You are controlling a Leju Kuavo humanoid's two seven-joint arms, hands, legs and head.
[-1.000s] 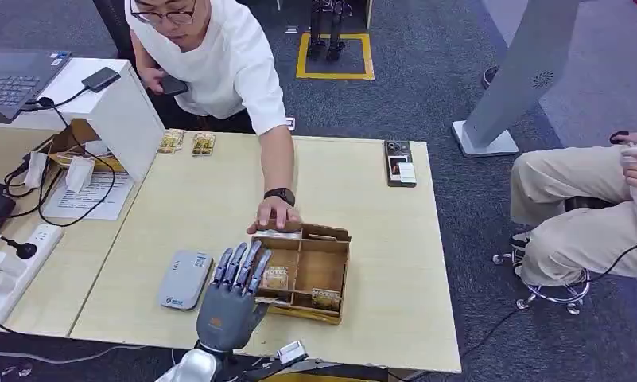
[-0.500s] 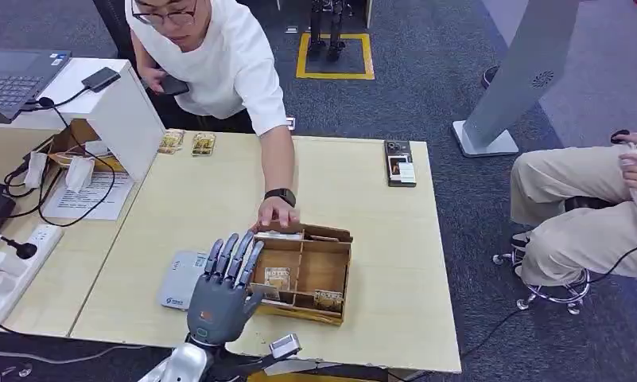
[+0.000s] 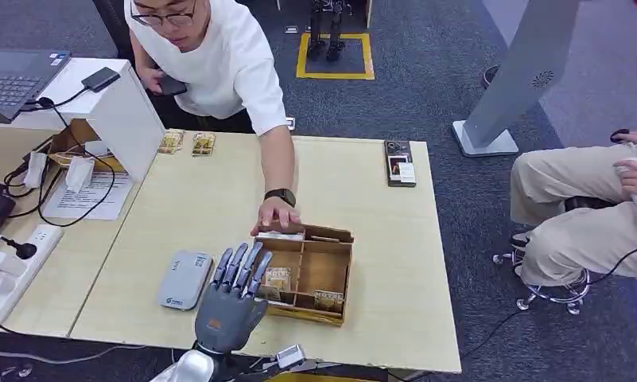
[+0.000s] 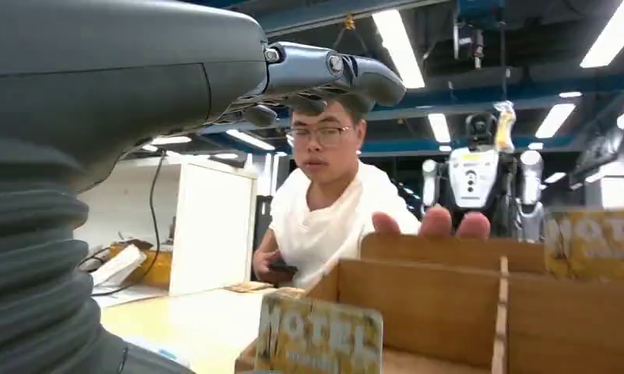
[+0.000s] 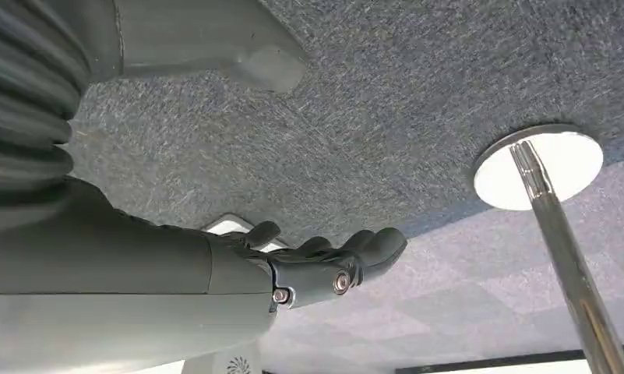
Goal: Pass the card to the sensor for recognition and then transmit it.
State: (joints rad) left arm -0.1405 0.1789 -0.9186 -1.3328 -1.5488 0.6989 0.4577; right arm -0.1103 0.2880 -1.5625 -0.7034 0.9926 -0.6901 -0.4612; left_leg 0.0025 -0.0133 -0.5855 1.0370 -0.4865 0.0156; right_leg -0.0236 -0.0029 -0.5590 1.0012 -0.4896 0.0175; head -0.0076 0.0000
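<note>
My left hand [image 3: 231, 301] hovers at the near left corner of the brown cardboard box [image 3: 337, 235], fingers stretched apart and holding nothing. A yellow "HOTEL" card [image 3: 277, 278] stands in the box's left compartment, just past my fingertips; in the left wrist view this card [image 4: 320, 339] is upright below my fingers [image 4: 324, 72]. A second card [image 3: 326, 300] leans in the near right compartment. The grey-white card sensor [image 3: 184, 278] lies flat on the table left of my hand. My right hand [image 5: 316, 265] hangs over the carpet with nothing in it.
A person leans over the table [image 3: 378, 199] and rests a hand [image 3: 275, 216] on the box's far edge. Two more cards [image 3: 188, 143] lie at the far side and a phone [image 3: 400, 163] at the far right. Cables and a power strip [image 3: 17, 263] sit to the left.
My left hand shifted slightly left toward the sensor half a second ago, then came slightly back right, staying near the box. The person's hand stays on the box.
</note>
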